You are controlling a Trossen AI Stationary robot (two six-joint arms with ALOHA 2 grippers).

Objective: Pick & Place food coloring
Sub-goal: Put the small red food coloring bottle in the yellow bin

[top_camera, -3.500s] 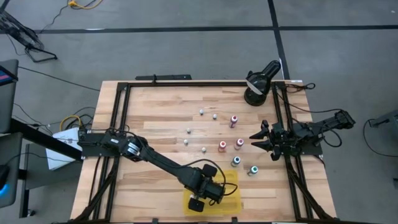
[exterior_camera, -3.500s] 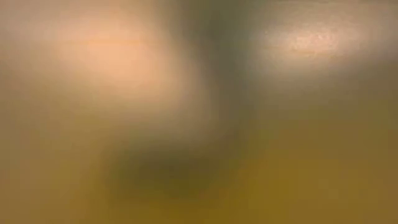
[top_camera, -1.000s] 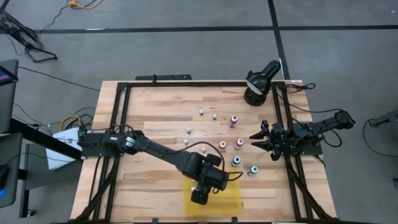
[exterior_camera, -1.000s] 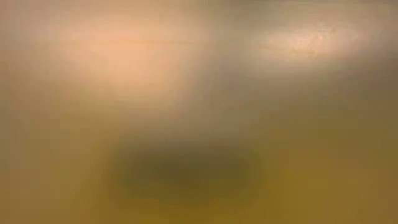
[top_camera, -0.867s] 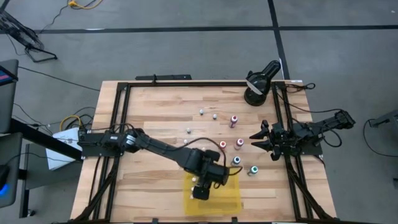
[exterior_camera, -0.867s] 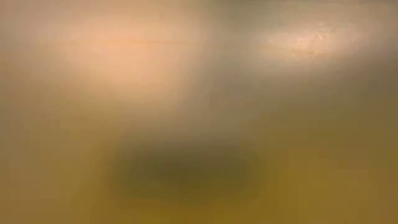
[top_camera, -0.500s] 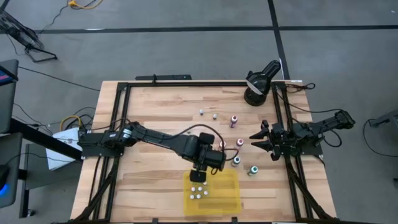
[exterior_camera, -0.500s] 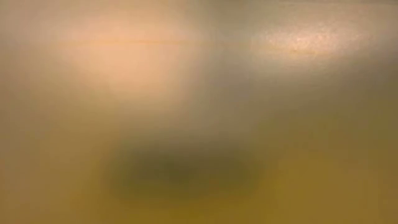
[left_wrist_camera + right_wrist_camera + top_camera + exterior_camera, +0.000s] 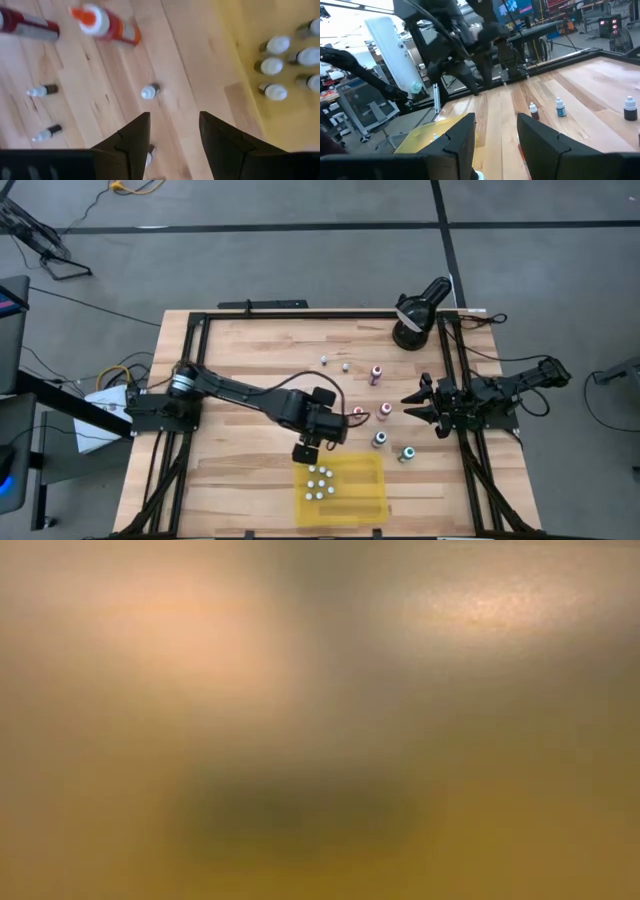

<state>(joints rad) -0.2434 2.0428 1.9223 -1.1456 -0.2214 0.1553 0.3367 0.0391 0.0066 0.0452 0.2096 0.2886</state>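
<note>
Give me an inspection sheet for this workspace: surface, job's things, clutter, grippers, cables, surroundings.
Surface: wooden table inside a black frame.
Job's things: eight white-capped bottles stand in the yellow tray; coloured-capped bottles and a few small white-capped ones remain loose on the wood.
Clutter: black camera at the table's far right corner.
Grippers: left gripper open and empty, just outside the tray's far edge; right gripper empty, parked at the table's right edge.
Cables: yellow and dark cables off the left edge; a wire along the left arm.
Surroundings: grey floor; low view shows nothing usable.
</note>
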